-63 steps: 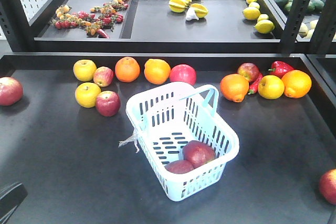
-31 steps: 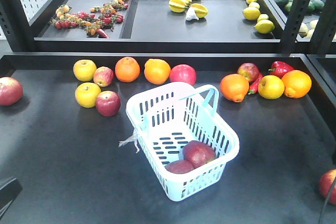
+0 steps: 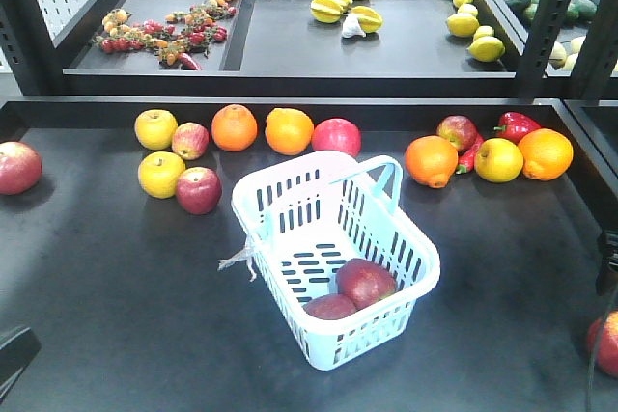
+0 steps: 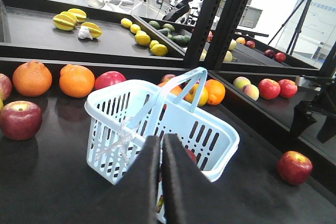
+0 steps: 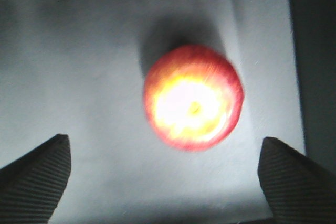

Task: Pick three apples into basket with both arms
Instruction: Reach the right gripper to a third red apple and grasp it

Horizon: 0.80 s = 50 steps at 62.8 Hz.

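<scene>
One basket with two dark red apples inside it, and six more red apples outside it: four behind it, one far to its left, one at the frame edge to its right. Four oranges, two behind the basket and two to its back right. Two yellow apples to its back left, one yellow fruit and two red peppers to its back right.

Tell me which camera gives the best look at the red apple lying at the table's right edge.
The right wrist view: the apple is seen large from above, between the open right gripper. The front view shows only its half, cut by the frame edge. The left wrist view shows it whole but small.
</scene>
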### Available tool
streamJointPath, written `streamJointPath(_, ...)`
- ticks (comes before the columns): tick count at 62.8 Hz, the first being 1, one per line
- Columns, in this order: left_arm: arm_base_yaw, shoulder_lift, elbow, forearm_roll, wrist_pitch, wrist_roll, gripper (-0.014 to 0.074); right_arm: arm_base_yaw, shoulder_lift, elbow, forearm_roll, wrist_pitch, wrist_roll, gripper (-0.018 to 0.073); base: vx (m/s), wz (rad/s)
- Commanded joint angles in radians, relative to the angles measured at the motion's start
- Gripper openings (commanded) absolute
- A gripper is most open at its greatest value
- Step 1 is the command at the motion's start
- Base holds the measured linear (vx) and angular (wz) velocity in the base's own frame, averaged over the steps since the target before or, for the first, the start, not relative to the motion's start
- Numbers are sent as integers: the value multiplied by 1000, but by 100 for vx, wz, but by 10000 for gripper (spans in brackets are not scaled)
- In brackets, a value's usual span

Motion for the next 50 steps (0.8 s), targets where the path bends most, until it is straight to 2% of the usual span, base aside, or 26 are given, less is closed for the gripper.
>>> streamJointPath(1,-3,10,-24,1,28,-4,-8,-8,-2,-42,-27,-9,3,680,0,0)
streamJointPath(12,-3,10,-24,1,27,-4,-8,-8,84,-48,-70,-23,22,669,0,0)
streamJointPath(36,-3,10,-24,1,25,-4,-8,-8,199,-48,-63,-65,28,640,0,0)
streamJointPath(50,-3,10,-24,1,24,-4,-8,-8,210,-48,-70,-84,37,568,0,0)
